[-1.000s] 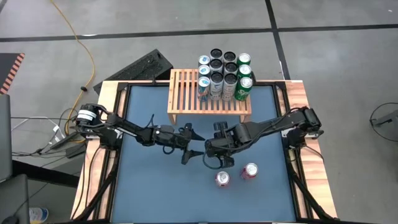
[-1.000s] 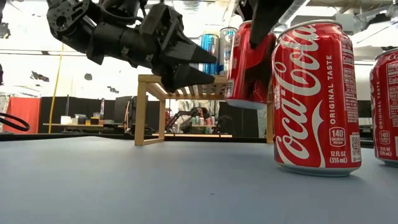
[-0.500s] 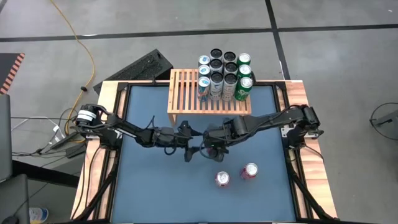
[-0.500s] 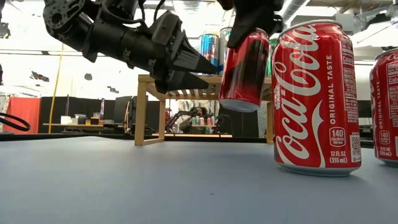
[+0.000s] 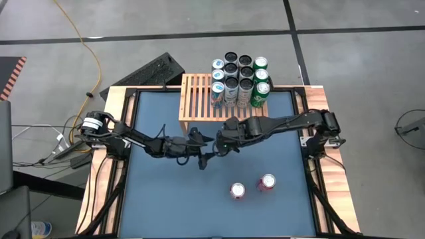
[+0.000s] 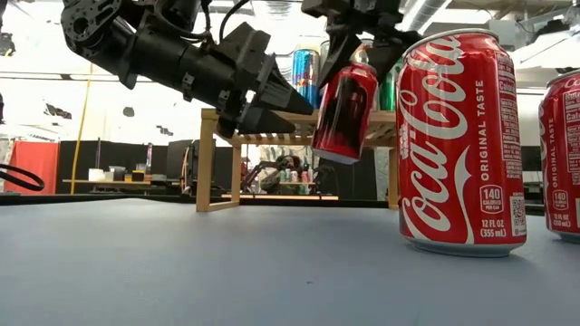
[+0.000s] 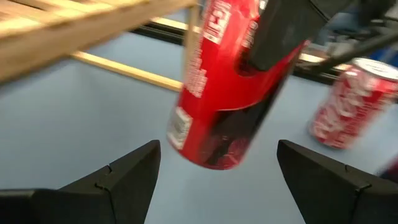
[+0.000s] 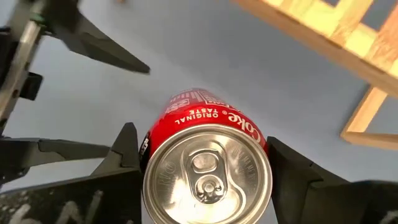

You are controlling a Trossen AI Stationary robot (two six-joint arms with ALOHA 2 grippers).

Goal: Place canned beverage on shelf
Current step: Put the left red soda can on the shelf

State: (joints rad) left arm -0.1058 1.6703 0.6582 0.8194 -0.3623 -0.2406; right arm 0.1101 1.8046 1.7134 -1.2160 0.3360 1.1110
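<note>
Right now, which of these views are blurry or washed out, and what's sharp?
Left wrist view: the held red can and the shelf edge are smeared by blur. Low view: the near standing can is crisp, but the room behind is blown out bright. Right wrist view: the can's top is sharp. High view: evenly lit, no glare.

In the low view, the nearest red can (image 6: 460,136) hides the right end of the shelf (image 6: 272,138), and a second red can (image 6: 564,154) is cut off by the picture's edge at 3 o'clock. The cans on the shelf (image 6: 305,72) show only in slivers behind the two arms. From above, the held red can (image 5: 224,143) is almost wholly covered by the right gripper (image 5: 226,145). In the left wrist view that can (image 7: 227,81) is blurred and cut off at 12 o'clock, and the standing can beyond it (image 7: 351,102) is blurred too.
</note>
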